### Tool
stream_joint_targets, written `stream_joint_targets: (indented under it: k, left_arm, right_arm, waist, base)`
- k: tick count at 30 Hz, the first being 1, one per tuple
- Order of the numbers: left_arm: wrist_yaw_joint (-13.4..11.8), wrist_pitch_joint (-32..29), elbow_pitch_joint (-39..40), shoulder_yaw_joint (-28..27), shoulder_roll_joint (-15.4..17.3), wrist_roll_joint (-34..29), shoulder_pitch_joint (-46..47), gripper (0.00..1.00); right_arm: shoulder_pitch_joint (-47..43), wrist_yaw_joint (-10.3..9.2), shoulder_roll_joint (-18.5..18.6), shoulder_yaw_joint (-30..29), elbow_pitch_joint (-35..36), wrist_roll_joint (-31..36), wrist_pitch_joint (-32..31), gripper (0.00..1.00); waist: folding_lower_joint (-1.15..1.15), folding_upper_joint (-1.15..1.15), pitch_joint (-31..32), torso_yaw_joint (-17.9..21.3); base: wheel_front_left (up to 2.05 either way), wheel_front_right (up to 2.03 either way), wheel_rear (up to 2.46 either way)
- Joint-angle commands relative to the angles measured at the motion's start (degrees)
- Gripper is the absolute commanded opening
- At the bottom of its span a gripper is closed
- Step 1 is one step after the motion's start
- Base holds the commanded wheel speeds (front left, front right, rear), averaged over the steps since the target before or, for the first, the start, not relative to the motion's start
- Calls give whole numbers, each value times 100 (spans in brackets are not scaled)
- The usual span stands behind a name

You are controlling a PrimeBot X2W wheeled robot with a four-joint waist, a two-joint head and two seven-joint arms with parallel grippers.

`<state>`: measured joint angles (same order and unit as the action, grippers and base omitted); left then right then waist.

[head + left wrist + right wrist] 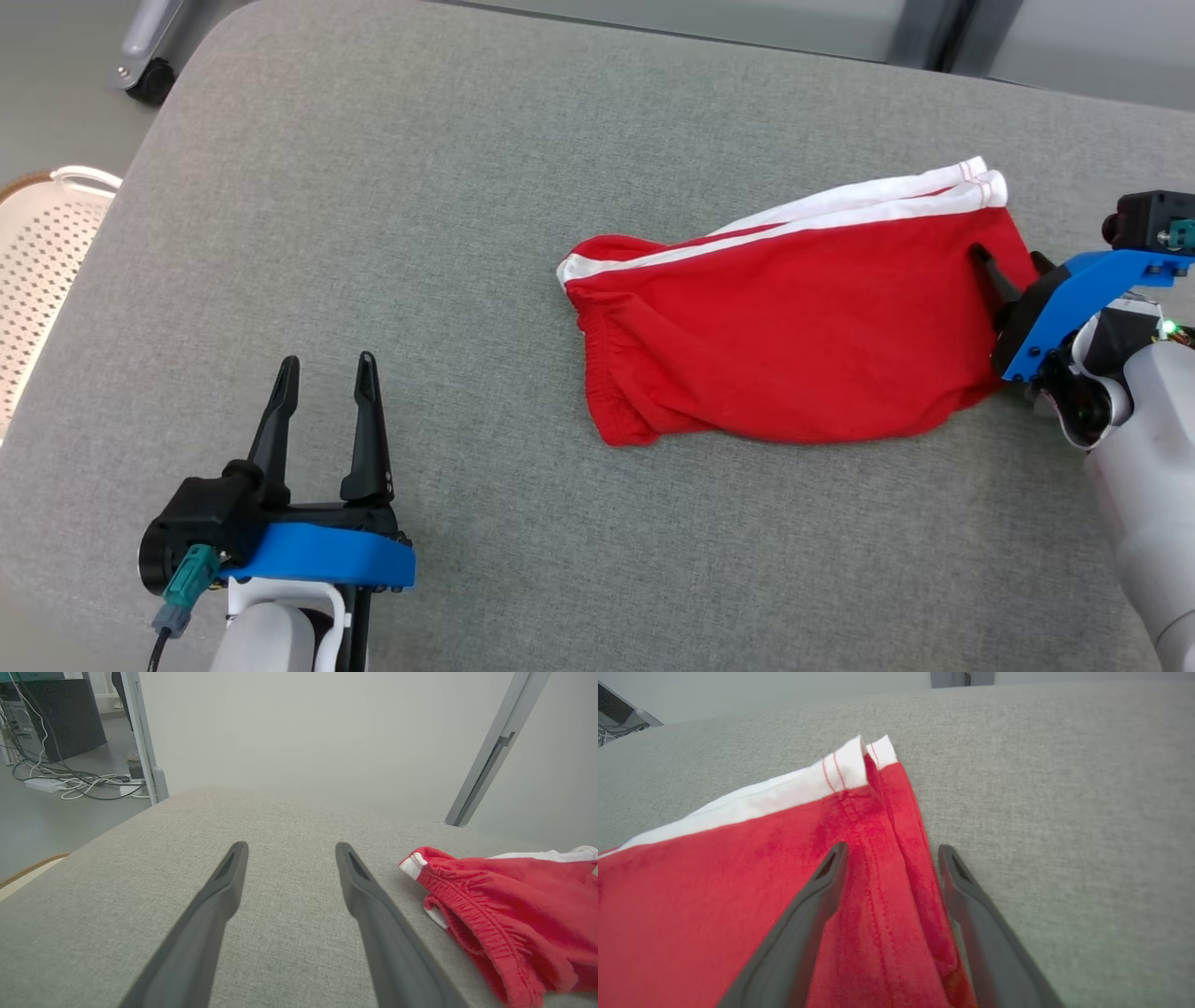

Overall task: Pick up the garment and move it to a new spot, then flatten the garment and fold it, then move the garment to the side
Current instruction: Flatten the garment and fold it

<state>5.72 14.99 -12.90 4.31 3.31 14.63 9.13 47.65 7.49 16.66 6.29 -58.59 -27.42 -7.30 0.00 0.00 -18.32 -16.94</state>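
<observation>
The soft red shorts with white side stripes are lying on the grey cloth tabletop. The right gripper is standing wide open with the shorts' hem edge between its fingers. The left gripper is hanging open, well apart from the shorts.

A grey fabric-covered table carries 1 red garment with white stripes, lying right of centre.
</observation>
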Motion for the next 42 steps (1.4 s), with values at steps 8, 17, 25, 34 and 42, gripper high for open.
stream_joint_targets:
  k: [8, 17, 25, 34, 42]
  left_arm:
    - [97, 25, -33, -105, -41, -53, 57, 100]
    - [127, 25, -120, -27, -43, 65, 133, 100]
    - [147, 25, -104, -190, -43, -76, -89, 100]
    - [163, 24, -89, -238, -43, -155, -288, 100]
    - [176, 24, -209, -129, -42, -173, -363, 100]
  right_arm:
    - [88, -5, 34, 124, -731, 575, -121, 100]
    - [151, -4, -198, -53, -931, 525, 106, 0]
    - [-134, -1, -99, -330, -586, 348, 811, 0]
    - [-567, 0, 273, -759, -304, 581, 1081, 0]
    - [-528, 1, 54, -825, 220, 1191, 768, 0]
  waist:
    - [0, 0, -38, -137]
    - [0, 0, -7, -49]
    - [0, 0, 320, 294]
    - [0, 0, 650, 692]
    - [0, 0, 910, 818]
  base:
    - [0, 0, 0]
    - [0, 0, 0]
    - [0, 0, 0]
    - [0, 0, 0]
    - [0, 0, 0]
